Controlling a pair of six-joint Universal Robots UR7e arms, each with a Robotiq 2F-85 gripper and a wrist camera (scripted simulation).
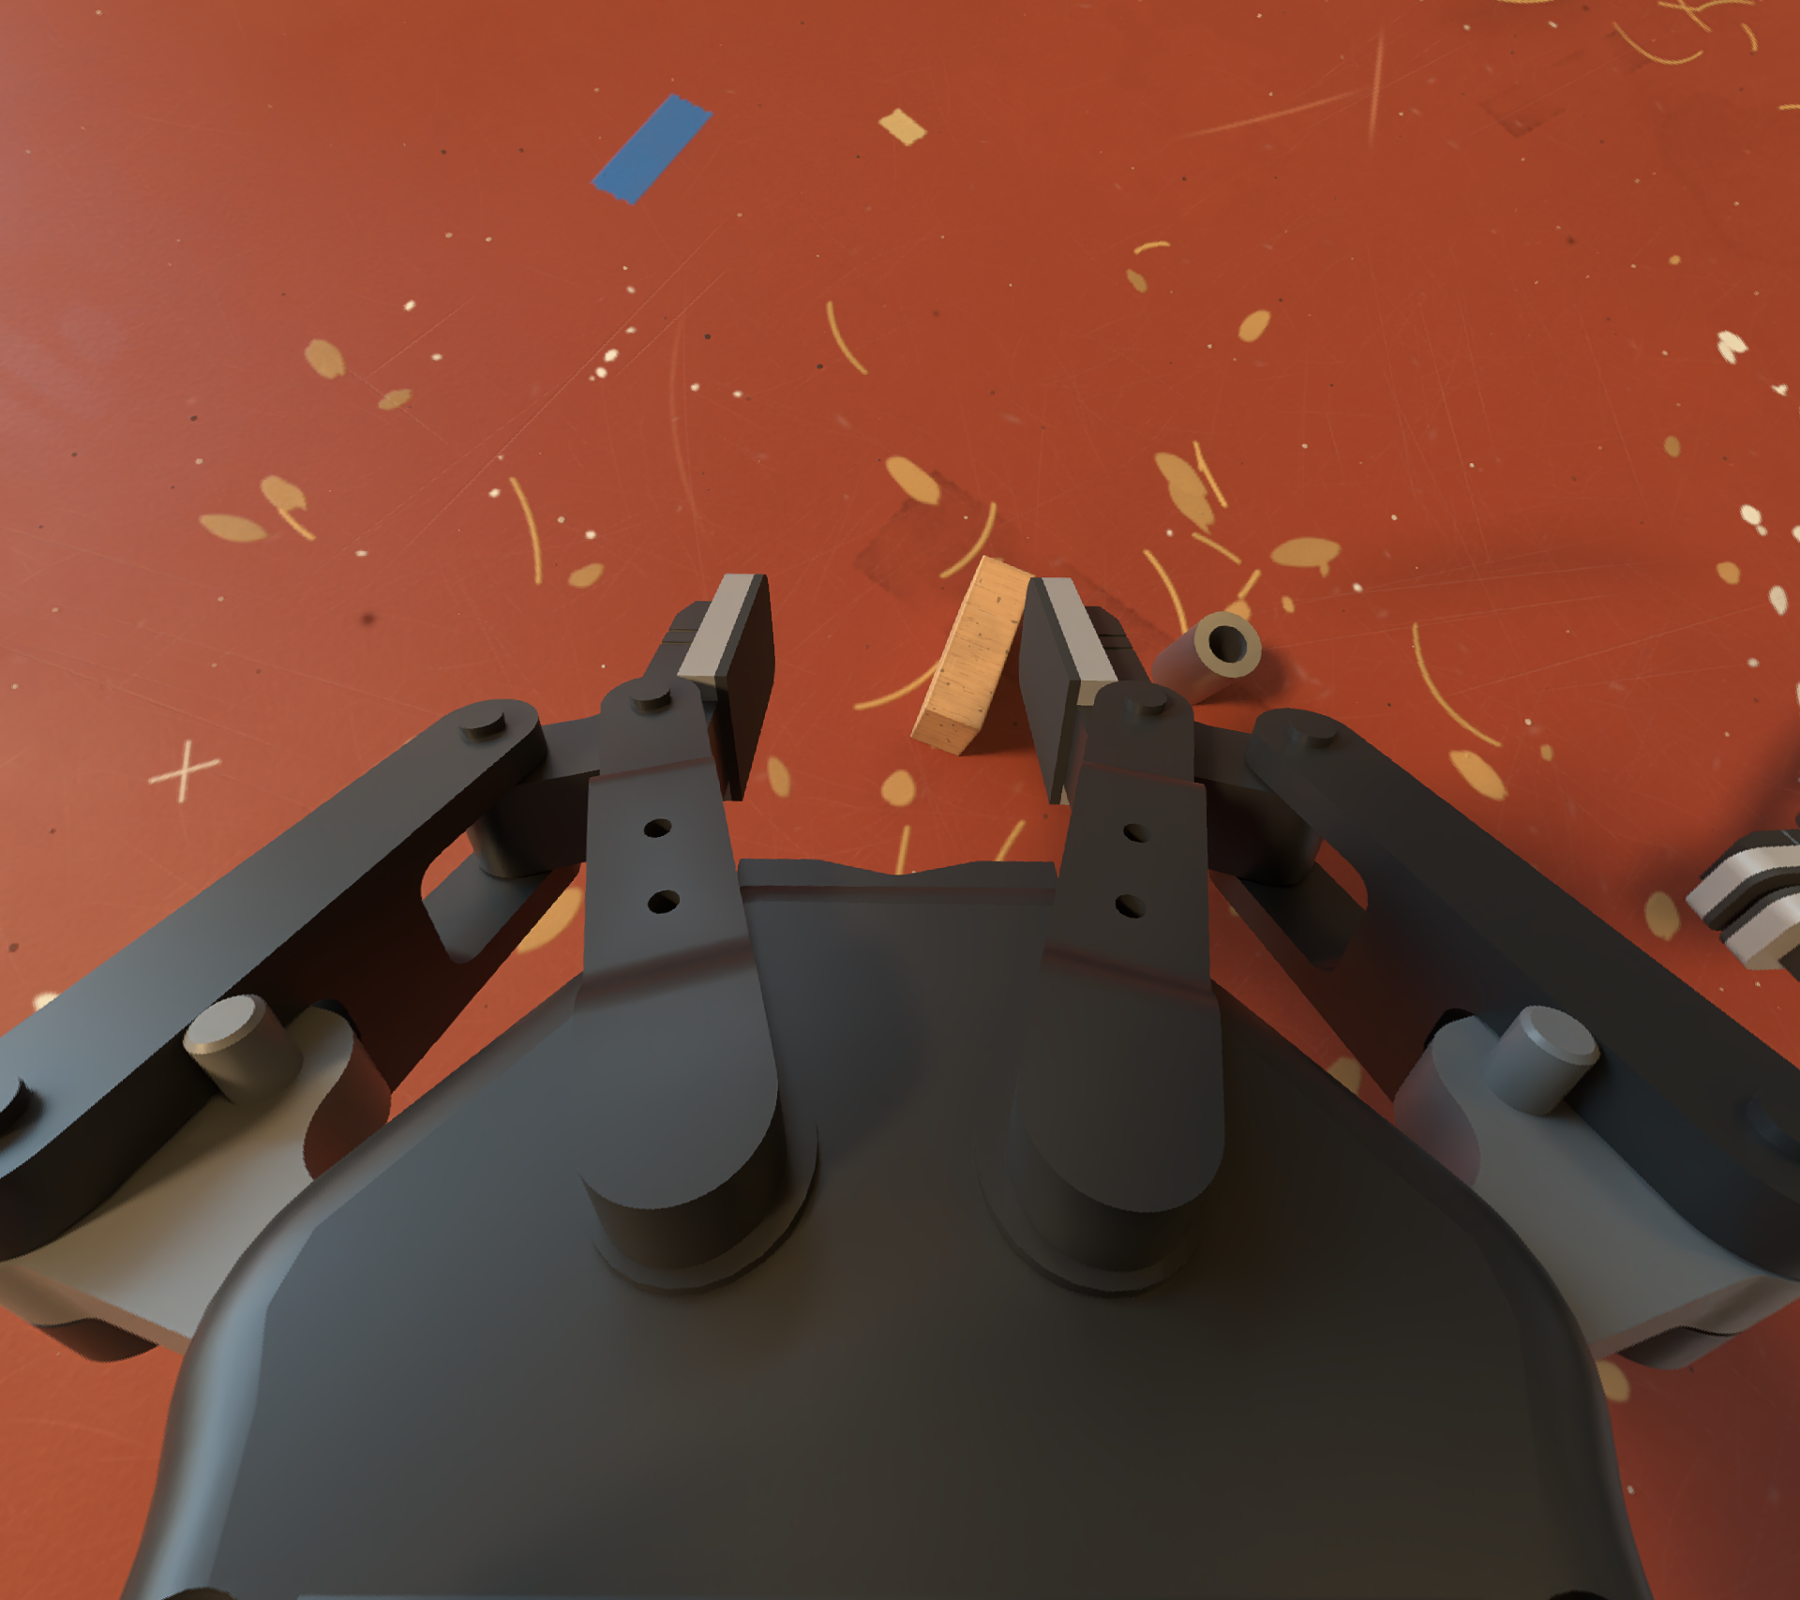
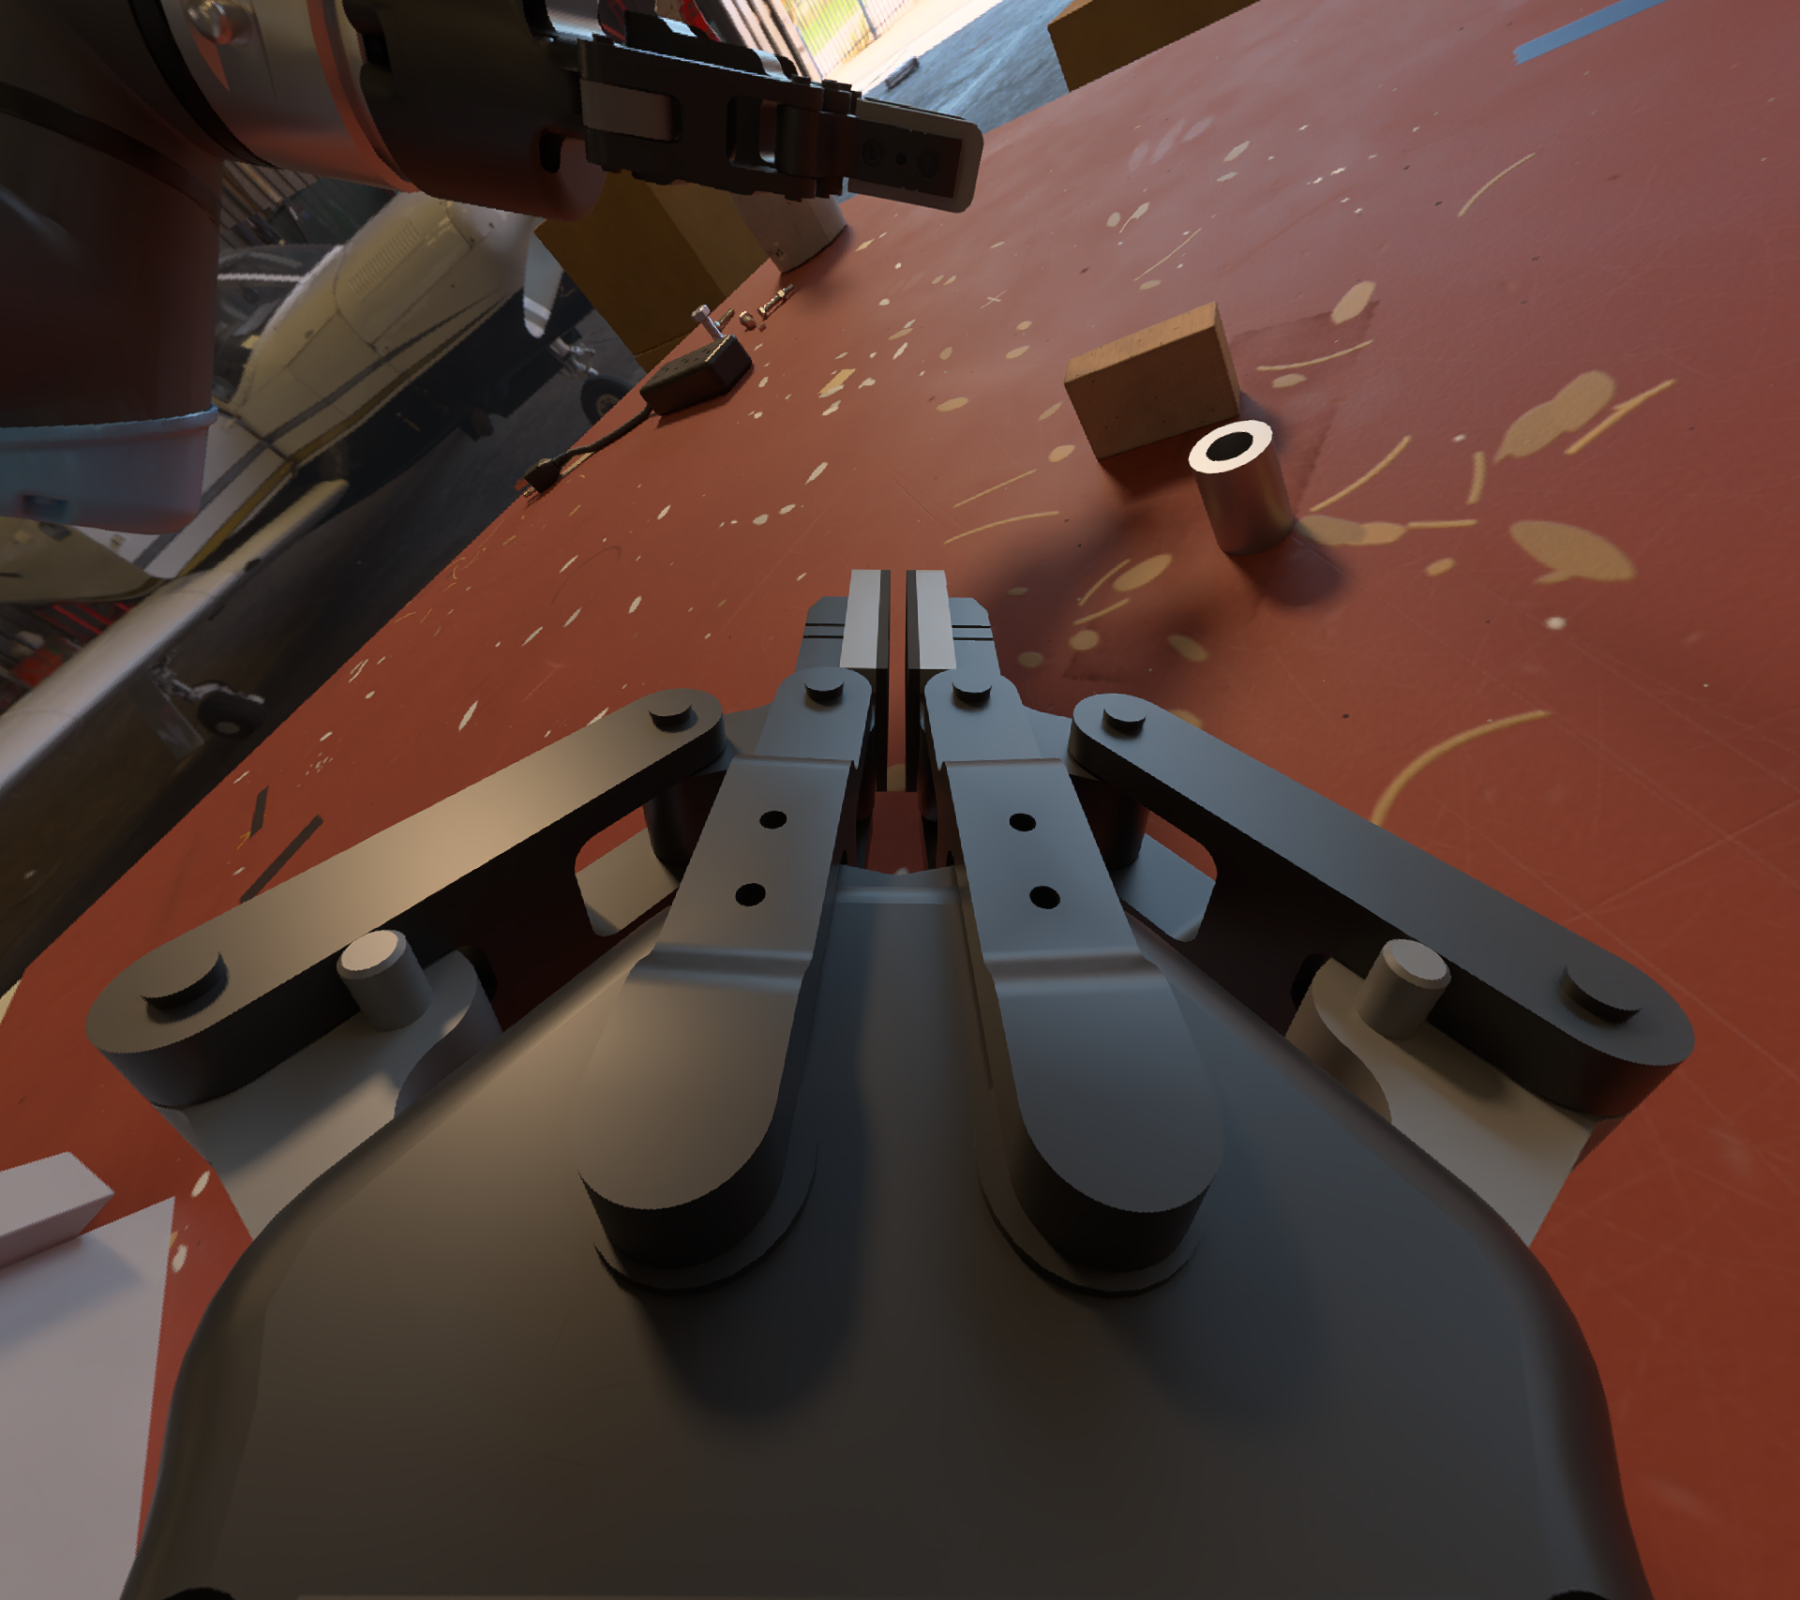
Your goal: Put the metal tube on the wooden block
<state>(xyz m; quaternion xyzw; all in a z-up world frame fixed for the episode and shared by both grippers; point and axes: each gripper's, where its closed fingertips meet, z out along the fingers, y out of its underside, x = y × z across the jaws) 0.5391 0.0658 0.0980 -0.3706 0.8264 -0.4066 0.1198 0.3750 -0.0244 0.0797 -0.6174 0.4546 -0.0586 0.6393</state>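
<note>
A short grey metal tube (image 1: 1208, 657) stands upright on the red table (image 1: 974, 190), just right of a small wooden block (image 1: 974, 657). My left gripper (image 1: 901, 628) is open and empty above the table; the block shows between its fingers, close to the right one. In the right wrist view the tube (image 2: 1242, 492) stands beside the block (image 2: 1149, 380), ahead and to the right of my right gripper (image 2: 898, 613), which is shut and empty above the table. The left gripper (image 2: 911, 156) hangs higher up at the upper left there.
Blue tape (image 1: 651, 149) and wood chips lie on the table. The right gripper's fingertips (image 1: 1753, 911) show at the right edge of the left wrist view. A black adapter with a cord (image 2: 696, 375) and small screws lie near the table edge. Cardboard boxes (image 2: 1169, 10) stand beyond it.
</note>
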